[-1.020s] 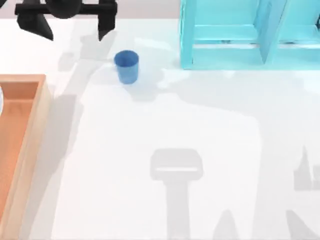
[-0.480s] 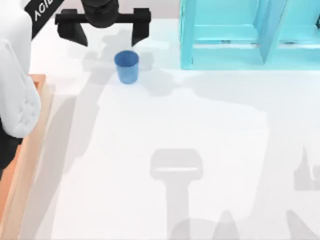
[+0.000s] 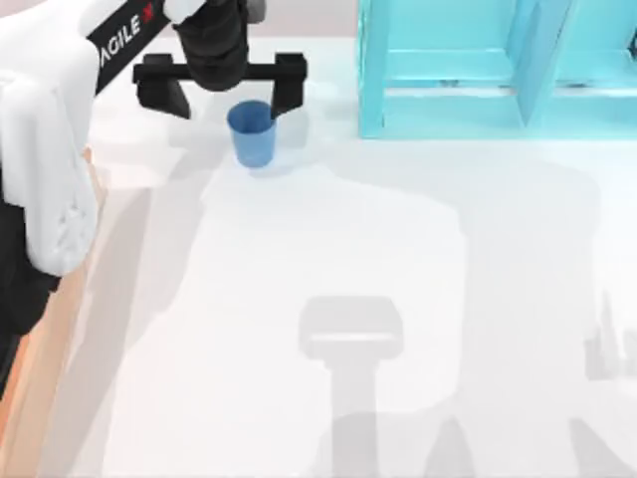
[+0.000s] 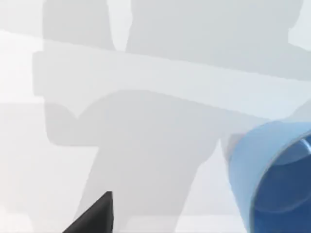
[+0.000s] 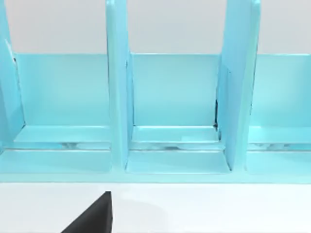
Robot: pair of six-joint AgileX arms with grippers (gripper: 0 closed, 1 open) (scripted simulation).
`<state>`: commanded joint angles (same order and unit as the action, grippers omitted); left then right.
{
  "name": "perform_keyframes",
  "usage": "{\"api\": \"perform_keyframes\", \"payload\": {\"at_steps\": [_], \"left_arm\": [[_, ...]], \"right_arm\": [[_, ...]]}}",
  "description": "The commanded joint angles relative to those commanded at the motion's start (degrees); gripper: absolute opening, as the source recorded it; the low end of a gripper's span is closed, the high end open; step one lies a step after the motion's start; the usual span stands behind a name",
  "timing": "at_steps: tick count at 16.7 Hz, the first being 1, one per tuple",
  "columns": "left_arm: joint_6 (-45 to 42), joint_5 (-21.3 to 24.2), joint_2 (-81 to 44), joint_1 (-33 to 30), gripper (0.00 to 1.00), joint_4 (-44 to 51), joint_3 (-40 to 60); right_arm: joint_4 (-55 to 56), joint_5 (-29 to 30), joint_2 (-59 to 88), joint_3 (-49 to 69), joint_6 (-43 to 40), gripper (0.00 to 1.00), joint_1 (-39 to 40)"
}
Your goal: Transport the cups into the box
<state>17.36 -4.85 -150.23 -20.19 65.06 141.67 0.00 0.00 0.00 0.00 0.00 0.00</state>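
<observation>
A small blue cup stands upright on the white table near the back, left of centre. My left gripper is open wide just behind it and reaches down over it. Its right finger is close to the cup's rim and its left finger is well clear. In the left wrist view the cup is off to one side, with one black fingertip low in the picture. The box lies at the left edge, mostly hidden under my left arm.
A turquoise shelf unit stands at the back right, close to the cup's right. The right wrist view faces the shelf unit's compartments, with one black fingertip set off to one side. Open white table lies in front.
My left arm has swung in from the back left and come down towards the cup. Its open fingers now straddle the cup's far side. The cup has not moved.
</observation>
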Motion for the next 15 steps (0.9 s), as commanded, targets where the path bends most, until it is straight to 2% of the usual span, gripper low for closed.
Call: {"api": "perform_keyframes", "payload": {"at_steps": [3,7,15], "left_arm": [[-0.27,0.11,-2.16,0.27,1.0,-4.01,-1.84],[-0.3,0.12,-2.42,0.31,1.0,-4.51,-2.06],[-0.3,0.12,-2.42,0.31,0.4,-4.51,-2.06]], "right_arm": [[0.0,0.0,0.0,0.0,0.0,1.0,0.0],[0.0,0.0,0.0,0.0,0.0,1.0,0.0],[0.0,0.0,0.0,0.0,0.0,1.0,0.0]]}}
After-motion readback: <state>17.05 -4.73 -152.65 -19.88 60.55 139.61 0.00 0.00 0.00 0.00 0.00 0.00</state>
